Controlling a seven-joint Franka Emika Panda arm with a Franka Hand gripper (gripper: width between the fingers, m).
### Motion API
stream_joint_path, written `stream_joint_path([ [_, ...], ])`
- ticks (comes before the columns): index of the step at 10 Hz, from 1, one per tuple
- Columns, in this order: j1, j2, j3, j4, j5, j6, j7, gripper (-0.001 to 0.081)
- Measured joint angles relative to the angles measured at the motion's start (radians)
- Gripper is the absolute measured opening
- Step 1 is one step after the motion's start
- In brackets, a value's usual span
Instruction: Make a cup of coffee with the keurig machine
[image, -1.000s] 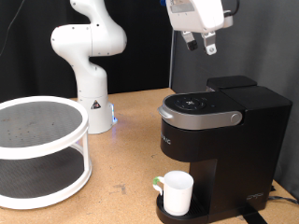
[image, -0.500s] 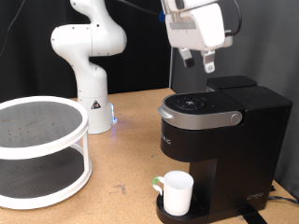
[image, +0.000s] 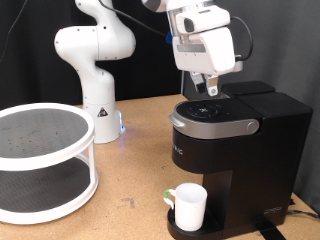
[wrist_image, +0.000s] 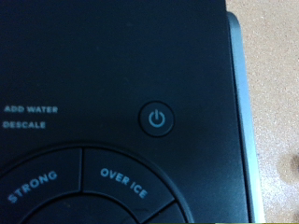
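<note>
Plain white cylindrical cup (image: 189, 205) with a small handle — recorded nearest the camera, upright on the round drip tray at the foot of the large black boxy keurig machine (image: 236, 150), under the brew head.

The machine is set on the brown counter (image: 130, 170), its silver-trimmed button panel (image: 211, 112) facing up.

White two-finger gripper (image: 211, 88) — lowered over the last second from well above the machine to just over the button panel. This is judged as an approach to the controls, the cup being already placed. The fingers are together.

In the wrist view the power button (wrist_image: 158, 119) is centred close below, with "STRONG" and "OVER ICE" keys beside it.

Beyond, at the exterior view's left: a white two-tier round rack (image: 40, 160).
</note>
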Motion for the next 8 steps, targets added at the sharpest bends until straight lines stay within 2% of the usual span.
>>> stream_joint_path([
  [1, 0.000, 0.008, 0.003, -0.001, -0.007, 0.010, 0.002, 0.0258],
  [2, 0.000, 0.018, 0.005, -0.001, -0.014, 0.013, 0.006, 0.0258],
  [3, 0.000, 0.028, 0.006, -0.001, -0.021, 0.013, 0.009, 0.0074],
  [4, 0.000, 0.038, 0.006, -0.001, -0.027, 0.013, 0.010, 0.0074],
  [5, -0.001, 0.048, 0.006, -0.001, -0.031, 0.013, 0.010, 0.0023],
  [6, -0.001, 0.058, 0.006, -0.002, -0.035, 0.014, 0.010, 0.0007],
  [8, -0.003, 0.068, 0.005, 0.002, -0.036, 0.016, 0.010, 0.0007],
])
